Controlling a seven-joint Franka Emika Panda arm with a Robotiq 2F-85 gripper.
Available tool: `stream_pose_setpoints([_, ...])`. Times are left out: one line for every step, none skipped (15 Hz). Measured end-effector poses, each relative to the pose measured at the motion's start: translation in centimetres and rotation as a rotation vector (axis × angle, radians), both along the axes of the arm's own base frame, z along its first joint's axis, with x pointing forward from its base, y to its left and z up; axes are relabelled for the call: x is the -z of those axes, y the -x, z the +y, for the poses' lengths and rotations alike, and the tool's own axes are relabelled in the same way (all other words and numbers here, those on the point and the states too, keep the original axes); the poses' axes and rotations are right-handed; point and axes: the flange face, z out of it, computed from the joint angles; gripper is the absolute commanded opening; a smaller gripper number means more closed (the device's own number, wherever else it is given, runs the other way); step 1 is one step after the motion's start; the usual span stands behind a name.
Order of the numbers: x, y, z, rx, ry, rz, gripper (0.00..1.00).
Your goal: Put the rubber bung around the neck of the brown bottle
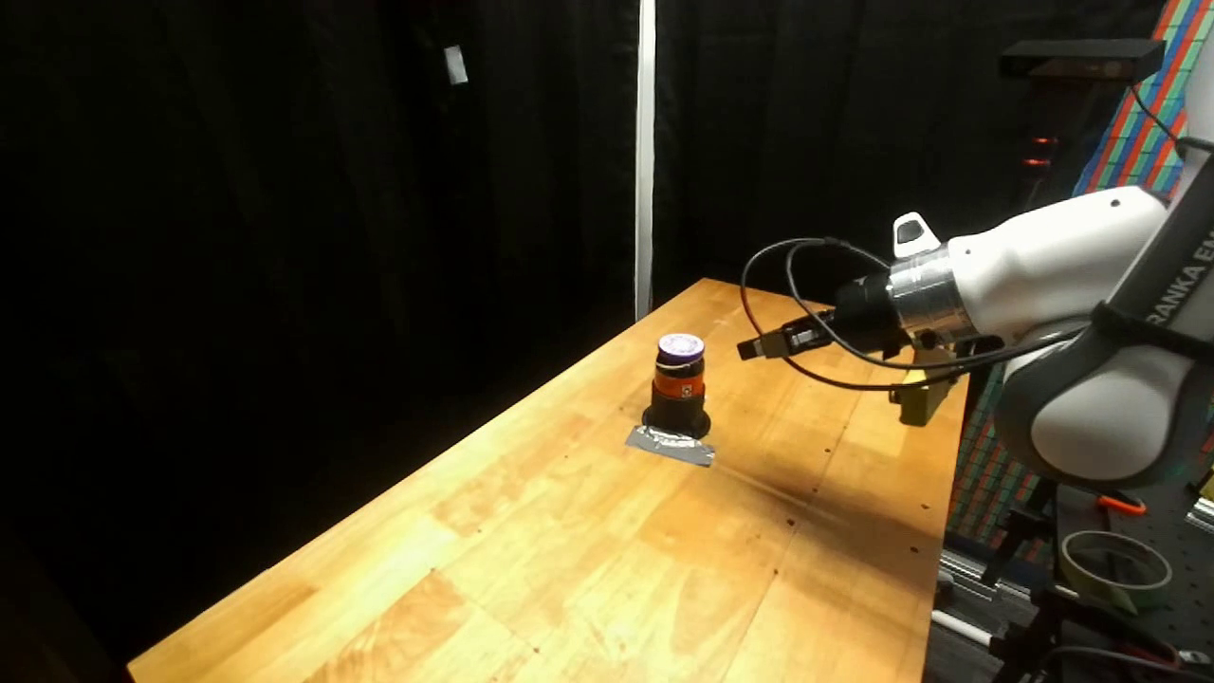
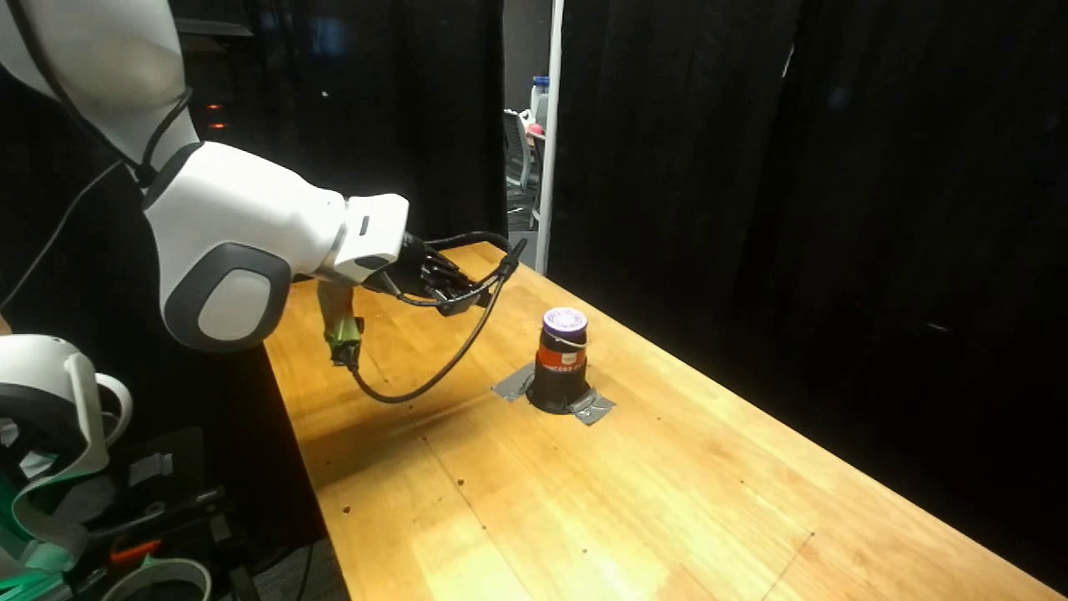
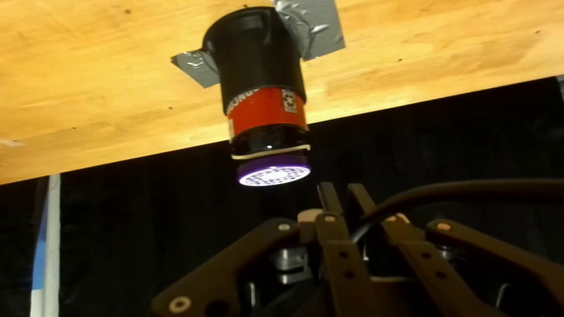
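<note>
The brown bottle (image 1: 679,385) stands upright in a black holder with its orange label and purple-rimmed lid showing; it also shows in an exterior view (image 2: 561,359) and in the wrist view (image 3: 267,110). A thin pale band, seemingly the rubber bung (image 3: 271,152), is around the bottle's neck just below the lid, a little slanted; it also shows in an exterior view (image 2: 565,340). My gripper (image 3: 344,187) is beside the lid, apart from the bottle, with its fingers a small gap apart and nothing seen between them. It is above the table in both exterior views (image 1: 749,349) (image 2: 482,297).
The black holder (image 2: 557,390) is fixed to the wooden table (image 1: 588,569) with grey tape (image 1: 670,446). A black cable (image 2: 467,359) loops from the gripper. Dark curtains and a pale pole (image 1: 645,161) stand behind the table. A tape roll (image 1: 1115,571) lies beyond the table's edge.
</note>
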Motion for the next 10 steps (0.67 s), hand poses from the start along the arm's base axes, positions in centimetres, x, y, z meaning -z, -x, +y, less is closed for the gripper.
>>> stream_pose_setpoints([0.1,0.7,0.9,-0.015,-0.01,-0.014,0.39])
stream_pose_setpoints([0.1,1.2,1.7,-0.031,-0.014,-0.02,0.43])
stream_pose_setpoints([0.3,1.6,2.3,-0.05,-0.015,-0.016,0.51])
stream_pose_setpoints([0.4,1.8,2.8,-0.07,-0.01,-0.006,0.58])
stream_pose_setpoints([0.4,2.0,3.3,-0.09,-0.005,0.004,0.65])
stream_pose_setpoints([0.3,2.1,3.7,-0.11,0.003,0.021,0.74])
stream_pose_setpoints([0.2,2.1,4.1,-0.133,0.01,0.049,0.81])
stream_pose_setpoints([-0.1,2.0,4.6,-0.16,0.017,0.089,0.88])
stream_pose_setpoints([-0.6,1.9,5.1,-0.19,0.02,0.133,0.95])
stream_pose_setpoints([-1.2,2.0,5.6,-0.22,0.023,0.179,1.0])
